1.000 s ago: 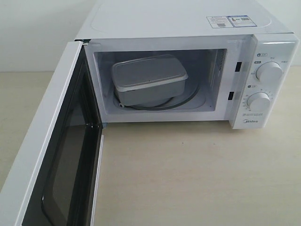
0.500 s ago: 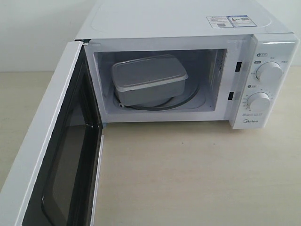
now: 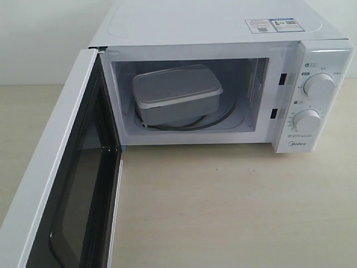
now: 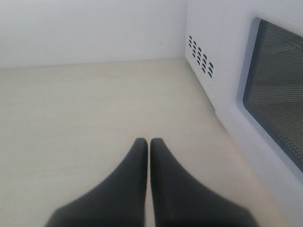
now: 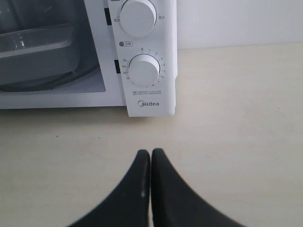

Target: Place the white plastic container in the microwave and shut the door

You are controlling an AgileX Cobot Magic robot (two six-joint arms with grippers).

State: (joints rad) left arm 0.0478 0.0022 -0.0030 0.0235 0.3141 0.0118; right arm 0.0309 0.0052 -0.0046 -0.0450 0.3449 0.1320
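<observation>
The white plastic container [image 3: 175, 95] sits inside the microwave [image 3: 223, 33] on the glass turntable, toward the cavity's left; its end also shows as container [image 5: 38, 54]. The door [image 3: 61, 184] stands wide open, swung out to the left, and its dark window shows as door [image 4: 279, 94]. Neither arm appears in the exterior view. My left gripper [image 4: 149, 141] is shut and empty over the table beside the door's outer face. My right gripper [image 5: 150, 151] is shut and empty above the table in front of the control panel.
Two round knobs [image 3: 319, 85] and the Midea logo [image 5: 148, 103] are on the panel at the right. A sticker [image 3: 270, 24] lies on the microwave's top. The pale wooden table [image 3: 234, 206] spreads in front; a white wall stands behind.
</observation>
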